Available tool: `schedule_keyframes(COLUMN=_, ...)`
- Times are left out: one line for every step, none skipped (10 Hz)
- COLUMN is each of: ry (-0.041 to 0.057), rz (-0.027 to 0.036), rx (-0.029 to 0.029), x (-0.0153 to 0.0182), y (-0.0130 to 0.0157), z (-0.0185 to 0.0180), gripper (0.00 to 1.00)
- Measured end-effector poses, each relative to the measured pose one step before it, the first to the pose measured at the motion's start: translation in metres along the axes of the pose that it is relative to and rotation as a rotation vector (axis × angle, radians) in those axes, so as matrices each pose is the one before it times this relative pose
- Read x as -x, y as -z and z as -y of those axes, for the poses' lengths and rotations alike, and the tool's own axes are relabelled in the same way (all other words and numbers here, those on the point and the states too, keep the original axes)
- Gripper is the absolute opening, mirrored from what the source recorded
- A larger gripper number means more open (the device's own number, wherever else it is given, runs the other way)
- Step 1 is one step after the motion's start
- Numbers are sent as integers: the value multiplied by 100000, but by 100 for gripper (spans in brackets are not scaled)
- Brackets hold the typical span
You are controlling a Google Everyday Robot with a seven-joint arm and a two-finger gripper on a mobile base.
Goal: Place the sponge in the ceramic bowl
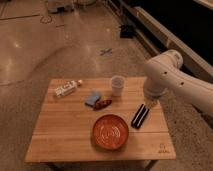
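A blue sponge (92,97) lies on the wooden table (65,130), left of centre. The reddish-orange ceramic bowl (110,131) sits near the table's front edge, to the right and in front of the sponge. My gripper (139,117) hangs from the white arm (172,80) over the table's right side, just right of the bowl. Its pale end points down toward the tabletop, with nothing visibly in it. The sponge is well to the gripper's left.
A small dark red object (103,104) lies touching the sponge's right side. A white cup (117,85) stands behind it. A white packet or bottle (68,88) lies at the back left. Dark railing and wall run along the right.
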Motion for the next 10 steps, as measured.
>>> schedule_keyframes(ry=182, rz=177, rx=-186, x=1185, y=839, z=-73, gripper=41)
schedule_keyframes(ry=1590, rz=-320, rx=5, x=1073, y=748, z=65, gripper=41)
schedule_keyframes(ry=401, rz=-180, rx=68, x=579, y=50, z=230, gripper=41)
schedule_keyframes(ry=508, rz=-420, rx=464, x=633, y=-233, z=39, gripper=41)
schedule_keyframes(ry=1824, rz=-860, rx=227, x=193, y=-192, z=-63, gripper=41)
schedule_keyframes(ry=-1148, rz=55, rx=-19, x=-788, y=101, z=-221, gripper=41)
schedule_keyframes(ry=-187, rz=288, rx=-75, x=-592, y=129, z=20, gripper=41)
schedule_keyframes(ry=289, rz=342, rx=96, x=-43, y=-47, z=110, gripper=41)
schedule_keyframes(ry=574, rz=-72, rx=-112, x=613, y=-78, z=246, gripper=41)
schedule_keyframes(ry=4493, rz=-4, rx=77, x=876, y=-88, z=-91, gripper=41)
